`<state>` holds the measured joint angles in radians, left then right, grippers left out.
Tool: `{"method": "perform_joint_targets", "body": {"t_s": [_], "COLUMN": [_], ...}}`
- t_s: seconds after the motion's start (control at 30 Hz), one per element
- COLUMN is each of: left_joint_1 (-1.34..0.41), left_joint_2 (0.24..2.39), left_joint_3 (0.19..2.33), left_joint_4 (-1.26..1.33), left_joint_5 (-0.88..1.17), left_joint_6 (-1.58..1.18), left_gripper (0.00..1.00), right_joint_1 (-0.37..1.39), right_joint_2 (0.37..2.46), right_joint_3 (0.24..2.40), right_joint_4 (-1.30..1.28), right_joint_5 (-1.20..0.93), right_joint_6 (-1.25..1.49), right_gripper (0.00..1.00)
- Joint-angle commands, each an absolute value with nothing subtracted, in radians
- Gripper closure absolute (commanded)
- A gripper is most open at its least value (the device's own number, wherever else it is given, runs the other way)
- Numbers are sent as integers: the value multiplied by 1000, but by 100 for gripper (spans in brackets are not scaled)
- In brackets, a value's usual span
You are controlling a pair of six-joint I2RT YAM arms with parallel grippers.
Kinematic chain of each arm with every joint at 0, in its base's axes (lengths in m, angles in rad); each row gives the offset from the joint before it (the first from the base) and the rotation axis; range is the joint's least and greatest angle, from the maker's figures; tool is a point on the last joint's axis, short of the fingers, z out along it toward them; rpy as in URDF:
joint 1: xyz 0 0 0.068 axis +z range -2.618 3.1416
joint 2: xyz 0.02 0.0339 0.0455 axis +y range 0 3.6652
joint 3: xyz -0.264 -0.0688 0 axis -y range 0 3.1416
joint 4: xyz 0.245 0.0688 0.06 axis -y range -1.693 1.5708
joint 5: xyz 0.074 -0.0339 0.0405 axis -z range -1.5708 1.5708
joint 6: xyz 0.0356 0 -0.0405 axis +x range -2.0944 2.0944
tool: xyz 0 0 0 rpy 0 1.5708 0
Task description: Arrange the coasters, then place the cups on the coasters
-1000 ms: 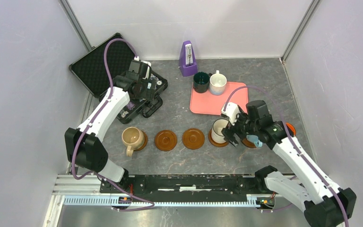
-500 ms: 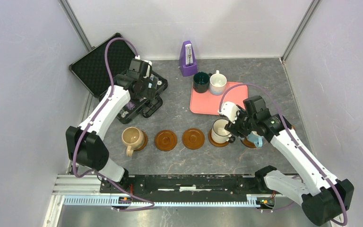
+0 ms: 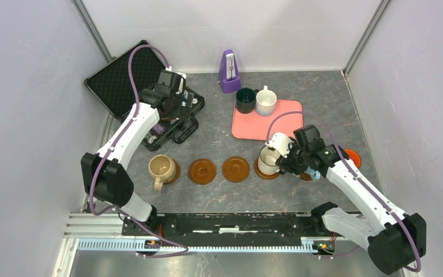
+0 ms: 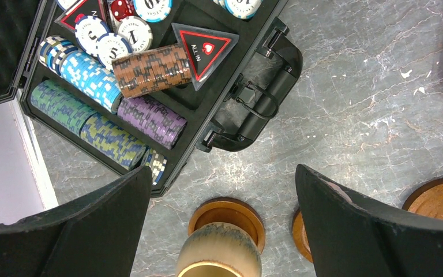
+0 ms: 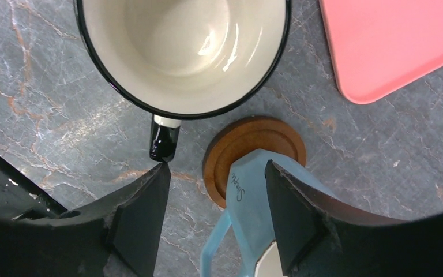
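Note:
Two bare coasters (image 3: pixel 202 171) (image 3: pixel 236 169) lie in a row. At its left end a tan cup (image 3: pixel 162 167) stands on a coaster. A cream cup (image 3: pixel 268 158) with a black rim stands on another. My right gripper (image 3: pixel 295 164) (image 5: pixel 216 167) is part open above and between the cream cup's handle and a light blue cup (image 5: pixel 248 202) standing on a coaster (image 5: pixel 254 135). The cup is below the right finger, with a gap to the left finger. That left finger tip is at the cream cup's (image 5: pixel 184 52) black handle. My left gripper (image 3: pixel 173 109) (image 4: pixel 222 172) hangs open above the black case of poker chips.
A dark green cup (image 3: pixel 245 99) and a white cup (image 3: pixel 266 101) stand on the pink tray (image 3: pixel 268 130). An orange cup (image 3: pixel 353 154) is at the right. An open black case (image 3: pixel 121 81) of poker chips (image 4: pixel 144 69) lies at the back left, a purple metronome (image 3: pixel 229 72) at the back.
My right gripper has come down and its jaws have narrowed. The left arm has hardly moved.

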<state>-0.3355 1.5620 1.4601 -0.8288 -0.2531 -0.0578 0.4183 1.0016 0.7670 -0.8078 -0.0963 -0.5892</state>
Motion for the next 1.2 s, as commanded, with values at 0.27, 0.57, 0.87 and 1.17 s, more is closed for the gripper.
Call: {"method": "perform_joint_targets", "body": {"t_s": [0.27, 0.57, 0.87, 1.17], "left_joint_1": [-333, -333, -332, -333], "left_joint_2": [1565, 1563, 1564, 1558], "left_joint_3": [1494, 1501, 1508, 1496], "left_joint_4": [-827, -828, -827, -827], "left_joint_5": [-241, -230, -223, -221], "left_joint_6": [-109, -87, -87, -80], "left_gripper": [0, 0, 0, 0], "right_joint_1": [417, 400, 388, 388], "right_joint_2": [1008, 939, 1012, 1024], "right_joint_3": [756, 859, 830, 767], "right_joint_4": [-764, -888, -769, -790], "right_joint_5": [-226, -260, -89, -236], "right_joint_6": [-590, -699, -672, -707], "right_gripper": [26, 32, 57, 70]}}
